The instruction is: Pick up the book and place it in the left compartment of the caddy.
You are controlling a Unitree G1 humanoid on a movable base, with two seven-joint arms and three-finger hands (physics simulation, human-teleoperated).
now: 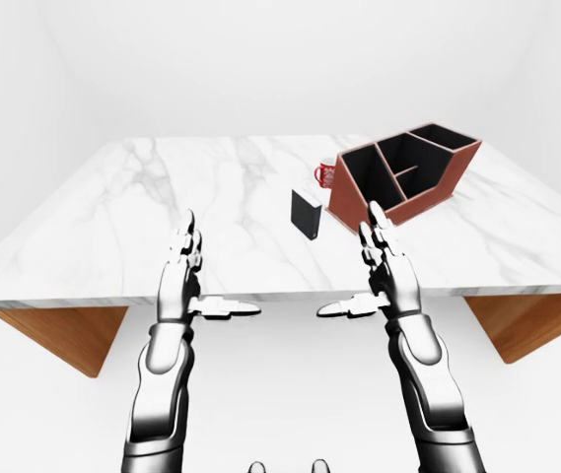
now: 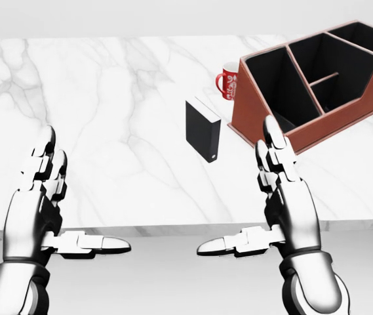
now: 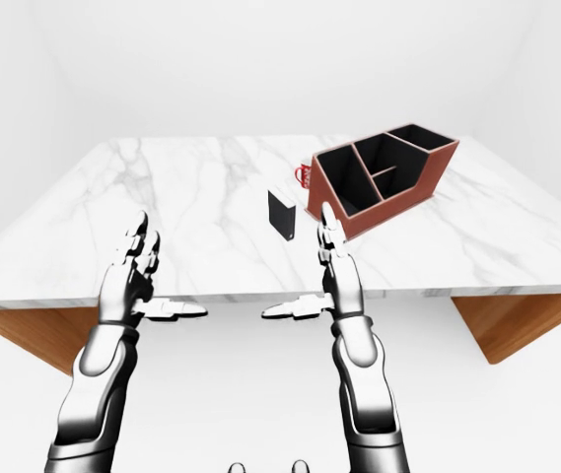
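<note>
- table (image 2: 107, 98): white marble top, grey veins; brown wood sides under the top in the eye views
- book (image 2: 202, 130): black cover, white page edge along the top, small pale dot low on the spine
- caddy (image 2: 317, 125): reddish-brown outside, black inside all compartments, thin brown dividers
- mug (image 2: 228, 81): red, white inside, white pattern on the side; just left of the caddy
- left hand (image 2: 39, 197): glossy silver-grey, dark joints
- right hand (image 2: 284, 197): same silver-grey, dark joints
- walls, floor: plain white
</note>
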